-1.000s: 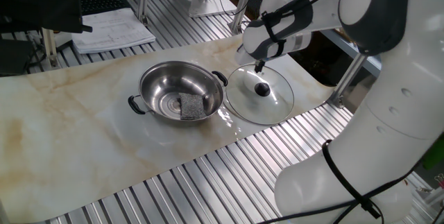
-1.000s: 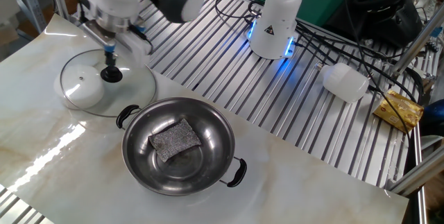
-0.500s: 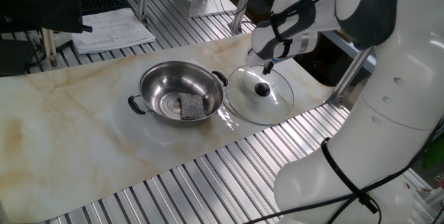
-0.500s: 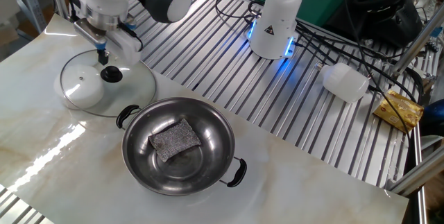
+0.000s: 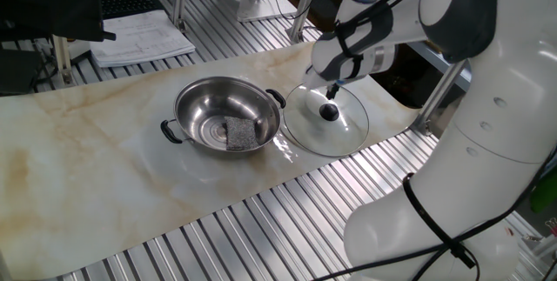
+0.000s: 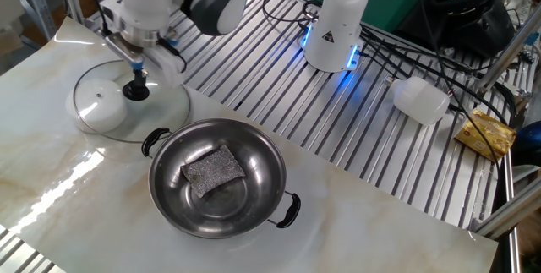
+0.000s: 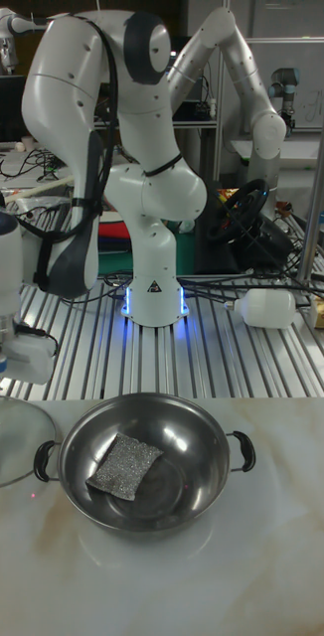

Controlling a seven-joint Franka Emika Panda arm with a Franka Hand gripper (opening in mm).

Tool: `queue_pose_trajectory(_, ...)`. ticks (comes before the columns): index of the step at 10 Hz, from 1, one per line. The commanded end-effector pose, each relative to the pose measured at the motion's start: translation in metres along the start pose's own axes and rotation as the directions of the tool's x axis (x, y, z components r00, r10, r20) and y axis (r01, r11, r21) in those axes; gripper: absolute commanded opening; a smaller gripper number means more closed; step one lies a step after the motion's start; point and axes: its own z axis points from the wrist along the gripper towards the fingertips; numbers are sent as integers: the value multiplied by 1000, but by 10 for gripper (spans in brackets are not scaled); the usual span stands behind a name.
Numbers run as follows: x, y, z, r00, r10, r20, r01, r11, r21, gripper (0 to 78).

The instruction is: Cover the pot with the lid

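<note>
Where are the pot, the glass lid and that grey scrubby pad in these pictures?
Pot (image 6: 264,156): the other fixed view, inner steel wall.
Lid (image 5: 348,130): one fixed view, clear glass beside the knob.
Pad (image 6: 213,169): the other fixed view, middle of the pad.

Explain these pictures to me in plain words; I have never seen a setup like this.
The big white machine is a robot arm with a two-finger gripper at its tip. Three fixed cameras watch one table: two from opposite sides, and a tall one facing the arm's base.

On the marble-patterned tabletop stands a shiny steel pot, uncovered, with a grey scouring pad inside. Beside it lies a clear glass lid with a black knob.

The gripper is right above that knob; its fingers are not on it, and whether they are closed cannot be told. Nothing is lifted.

A white bottle lies on the metal slats behind.
</note>
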Motion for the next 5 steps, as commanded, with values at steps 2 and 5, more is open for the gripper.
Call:
queue_pose_trajectory(2, 9, -6, -2, 1000, 0, 7, 0, 1000, 8, 0)
queue_pose_trajectory(5, 8, -14, 4, 1000, -6, 7, 6, 1000, 8, 0)
